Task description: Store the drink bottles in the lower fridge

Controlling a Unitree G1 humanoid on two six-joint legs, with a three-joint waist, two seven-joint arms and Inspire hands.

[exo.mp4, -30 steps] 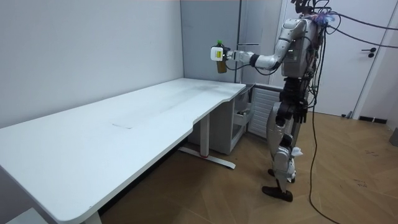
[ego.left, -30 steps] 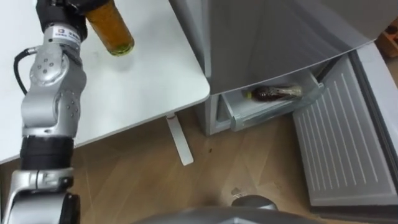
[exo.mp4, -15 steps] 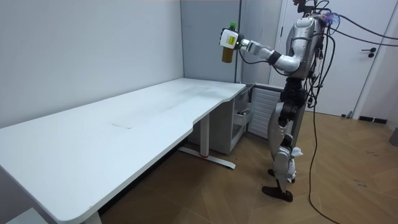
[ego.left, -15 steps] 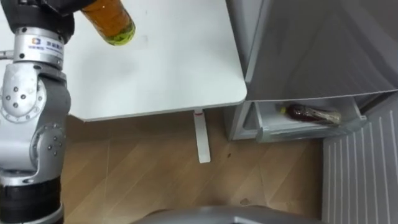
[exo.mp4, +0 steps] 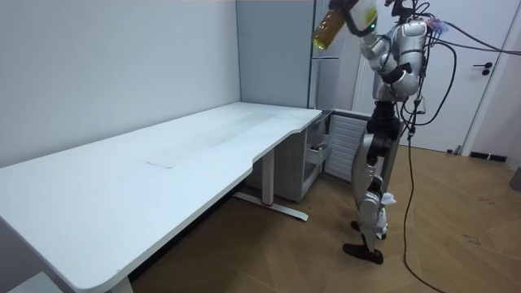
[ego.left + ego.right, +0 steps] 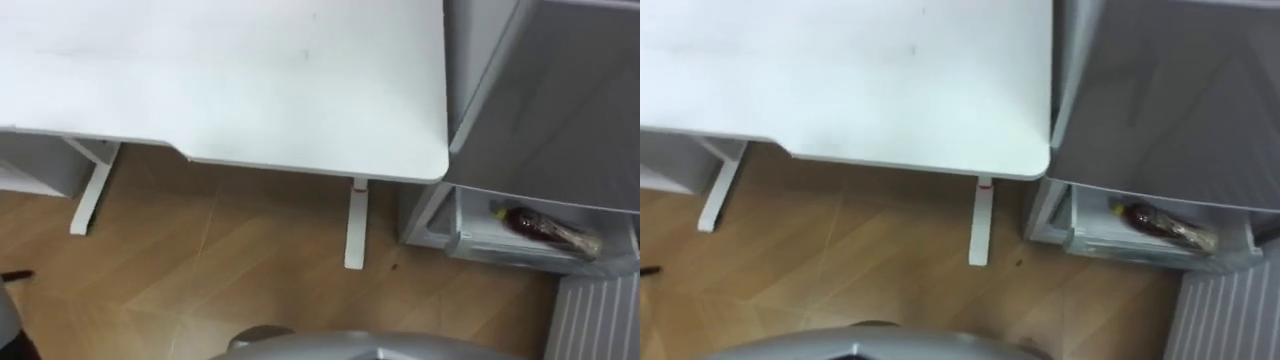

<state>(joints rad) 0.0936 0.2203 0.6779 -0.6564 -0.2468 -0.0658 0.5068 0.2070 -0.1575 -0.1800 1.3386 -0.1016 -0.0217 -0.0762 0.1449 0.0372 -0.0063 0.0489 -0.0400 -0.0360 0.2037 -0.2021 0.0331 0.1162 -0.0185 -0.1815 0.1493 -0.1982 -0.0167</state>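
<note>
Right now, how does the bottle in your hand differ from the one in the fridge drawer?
Place: the held bottle is raised to about head height in the left hand; the drawer bottle rests in the open lower fridge drawer.
Pose: the held bottle is tilted in the air; the drawer bottle lies on its side.
Colour: the held bottle looks amber; the drawer bottle dark reddish-brown.
Both are drink bottles.

Amber bottle (image 5: 328, 31) tilts high in the left hand (image 5: 348, 10), dark bottle (image 6: 545, 228) (on its side) lies in the fridge drawer (image 6: 500, 249)
</note>
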